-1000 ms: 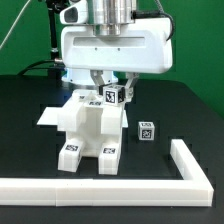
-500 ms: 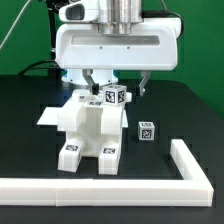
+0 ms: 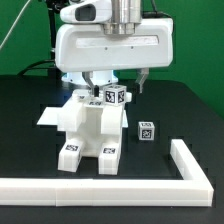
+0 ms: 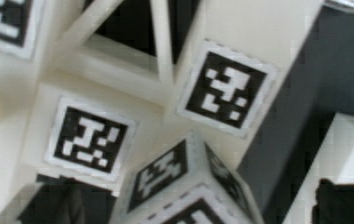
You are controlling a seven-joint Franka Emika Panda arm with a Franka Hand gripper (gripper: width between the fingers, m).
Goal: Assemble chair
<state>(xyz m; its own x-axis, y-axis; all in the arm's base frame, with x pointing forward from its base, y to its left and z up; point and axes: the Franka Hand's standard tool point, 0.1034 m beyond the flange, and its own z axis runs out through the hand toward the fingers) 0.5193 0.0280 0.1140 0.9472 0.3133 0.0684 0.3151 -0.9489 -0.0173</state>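
Observation:
The chair [image 3: 88, 128] stands mid-table in the exterior view, a white blocky assembly with black-and-white tags on its front feet. A short tagged post [image 3: 114, 96] sits on its top at the exterior view's right. My gripper [image 3: 115, 80] hangs just above that post, open, with one finger on each side and clear of it. In the wrist view the tagged chair panel [image 4: 156, 90] fills the picture. The post's tagged corner [image 4: 188, 190] lies between my dark fingertips [image 4: 58, 205], and the gripper [image 4: 200, 208] holds nothing.
A small loose tagged block [image 3: 145, 130] lies on the black table to the exterior view's right of the chair. A long white L-shaped rail [image 3: 110, 184] runs along the front and turns up at the right. A thin flat white piece [image 3: 47, 117] juts out beside the chair.
The jaws have spread wide apart and let go of the post on top of the chair. The hand has stayed at the same height. The chair has not moved.

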